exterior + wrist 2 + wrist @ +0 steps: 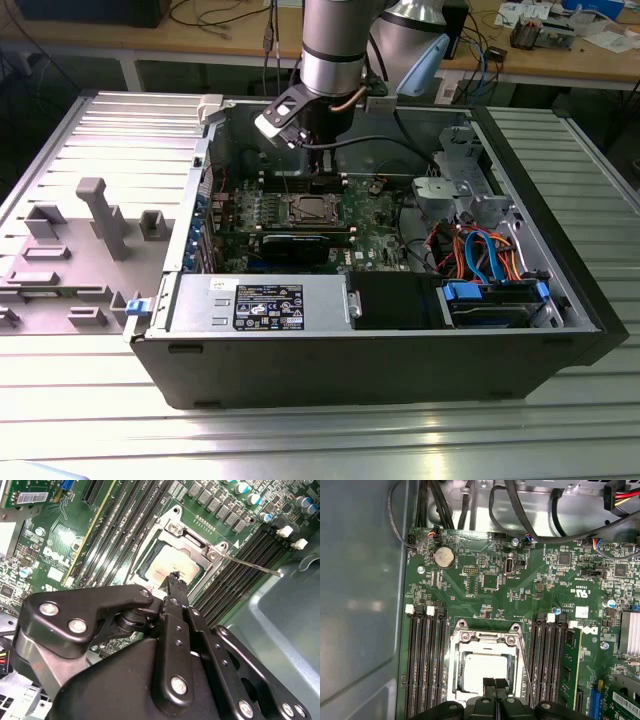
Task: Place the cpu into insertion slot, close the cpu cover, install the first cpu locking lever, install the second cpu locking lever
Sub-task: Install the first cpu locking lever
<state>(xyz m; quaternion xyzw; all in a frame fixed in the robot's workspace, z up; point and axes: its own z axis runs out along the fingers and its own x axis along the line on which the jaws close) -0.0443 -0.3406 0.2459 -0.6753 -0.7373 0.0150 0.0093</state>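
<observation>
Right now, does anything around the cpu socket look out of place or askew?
Yes. In the second wrist view a thin locking lever juts out from the corner of the cpu cover. It slants over the memory slots instead of lying along the frame, so it looks unlatched. The cpu appears to sit flat.

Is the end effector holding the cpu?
No, the cpu lies in the insertion slot under the cpu cover; the end effector grips nothing.

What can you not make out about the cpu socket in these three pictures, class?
1. First wrist view: the cpu cover's near edge, hidden behind the end effector.
2. Second wrist view: part of the cpu, covered by the end effector; contact unclear.
3. Exterior view: how the insertion slot is latched, too small to tell.
</observation>
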